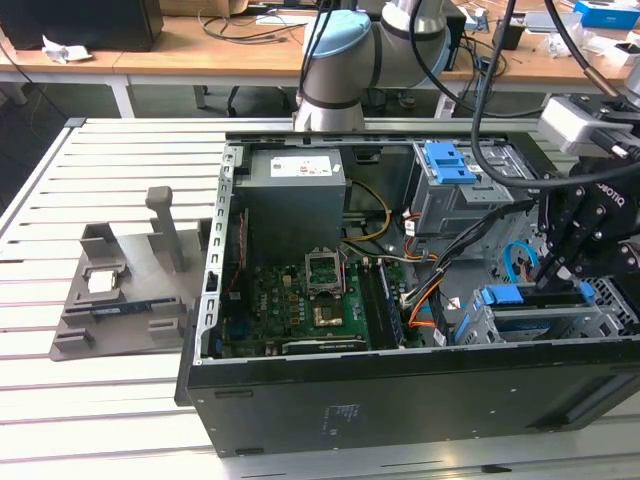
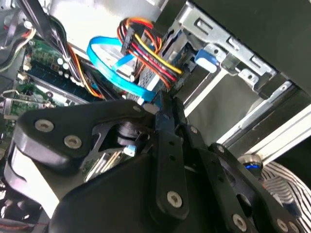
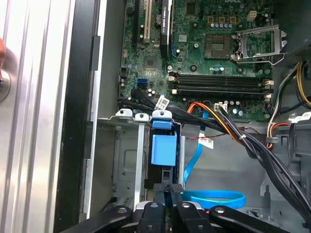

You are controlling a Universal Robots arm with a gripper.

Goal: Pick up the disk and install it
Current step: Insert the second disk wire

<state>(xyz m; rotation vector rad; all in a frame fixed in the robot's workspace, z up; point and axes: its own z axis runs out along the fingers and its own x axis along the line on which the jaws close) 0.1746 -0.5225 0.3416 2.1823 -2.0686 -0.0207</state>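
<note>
An open computer case [image 1: 400, 390] lies on its side on the slatted metal surface [image 1: 100, 420], and everything here is best placed against it. The gripper [image 1: 553, 270] hangs inside the case at the corner toward the exterior view's right, just over the grey drive cage [image 1: 500, 325] that sits against the near wall. The jaws stand narrow, nearly together, with their tips pressed down on the top edge of the disk [image 3: 162, 149]. The disk stands on edge in the cage slot, its bright blue carrier tab [image 1: 502, 295] showing at the top, so it looks seated in the cage; how far down it sits I cannot tell. In the first wrist view the dark fingertips [image 3: 172, 188] meet the disk's edge right below that blue tab.

Deeper in the case from the cage lies the green motherboard [image 1: 300, 305] with its open processor socket [image 1: 326, 268]. A bundle of black and orange cables [image 3: 228, 128] runs between board and cage, and a flat blue data cable [image 3: 214, 198] loops on the case floor beside the cage. Farther back in the case sit the grey power supply [image 1: 295, 195] and a second cage with a blue latch [image 1: 450, 162]. Outside the case, toward the exterior view's left, a grey parts holder [image 1: 130, 290] rests on the surface.
</note>
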